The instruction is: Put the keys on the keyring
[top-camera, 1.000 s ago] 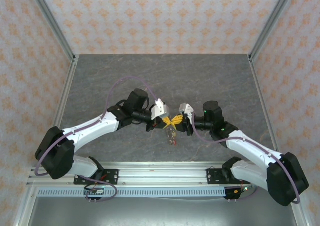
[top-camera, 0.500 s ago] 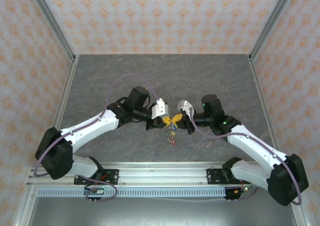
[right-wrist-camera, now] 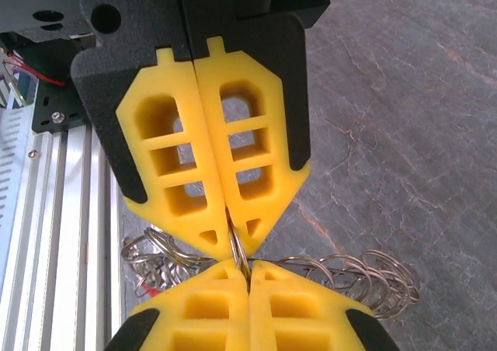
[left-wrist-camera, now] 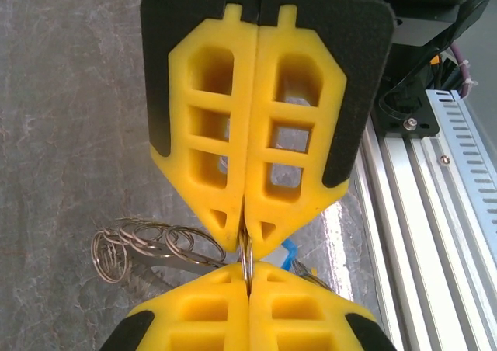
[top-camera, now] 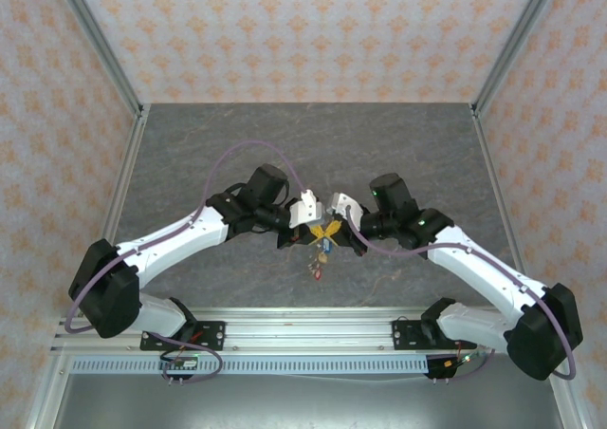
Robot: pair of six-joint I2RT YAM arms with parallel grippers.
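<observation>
Swung leftward since before, the yellow-fingered right gripper (right-wrist-camera: 231, 231) meets the left gripper (left-wrist-camera: 246, 231) tip to tip, both clamped on the thin grey metal keyring (left-wrist-camera: 246, 259).

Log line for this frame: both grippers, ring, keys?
left gripper: shut on keyring | right gripper: shut on keyring | grippers: tip to tip | keys: just beneath them, top view

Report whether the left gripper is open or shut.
Shut. In the left wrist view the left gripper's yellow pads press together, pinching a thin metal edge of the keyring at their tips.
</observation>
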